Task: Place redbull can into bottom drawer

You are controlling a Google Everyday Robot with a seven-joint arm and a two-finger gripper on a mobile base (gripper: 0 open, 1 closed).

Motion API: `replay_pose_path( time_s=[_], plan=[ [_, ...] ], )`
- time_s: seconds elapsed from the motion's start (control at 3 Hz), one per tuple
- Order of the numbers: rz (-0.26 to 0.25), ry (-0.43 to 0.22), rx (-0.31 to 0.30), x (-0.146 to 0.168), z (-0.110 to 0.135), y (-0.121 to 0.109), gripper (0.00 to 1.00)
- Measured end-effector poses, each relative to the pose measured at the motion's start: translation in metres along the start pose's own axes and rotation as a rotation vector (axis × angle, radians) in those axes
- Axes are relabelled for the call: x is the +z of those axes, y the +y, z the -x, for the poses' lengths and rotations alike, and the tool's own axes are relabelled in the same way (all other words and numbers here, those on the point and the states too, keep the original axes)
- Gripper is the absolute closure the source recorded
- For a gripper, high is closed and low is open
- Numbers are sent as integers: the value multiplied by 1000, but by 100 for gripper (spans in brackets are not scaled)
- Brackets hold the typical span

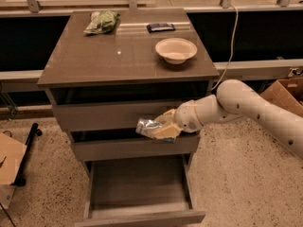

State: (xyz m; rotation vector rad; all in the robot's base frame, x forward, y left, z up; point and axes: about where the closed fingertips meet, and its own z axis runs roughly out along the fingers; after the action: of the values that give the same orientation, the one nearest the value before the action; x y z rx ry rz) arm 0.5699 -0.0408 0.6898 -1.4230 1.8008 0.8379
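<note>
My gripper [158, 128] is shut on the redbull can [147, 126], a slim silvery-blue can held sideways with its end pointing left. It hangs in front of the middle drawer's front panel, above the open bottom drawer [139, 186]. The bottom drawer is pulled out; its grey interior shows nothing inside. My white arm [246, 105] reaches in from the right.
On the cabinet top [99, 60] are a white bowl [176, 49], a green-and-white bag [102, 21] and a flat black packet [160, 27]. A cardboard box [289, 91] stands at the right, another [9, 162] at the left on the speckled floor.
</note>
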Motion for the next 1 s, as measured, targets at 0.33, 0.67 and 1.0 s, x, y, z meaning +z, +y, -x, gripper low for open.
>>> replay_pose_path(
  time_s=[0.33,0.67,1.0],
  plan=[
    [-14,77,7,18,-33,0,100],
    [-2,104,49,40,-83,6,100],
    [11,97,126,61,-151,10,100]
  ],
)
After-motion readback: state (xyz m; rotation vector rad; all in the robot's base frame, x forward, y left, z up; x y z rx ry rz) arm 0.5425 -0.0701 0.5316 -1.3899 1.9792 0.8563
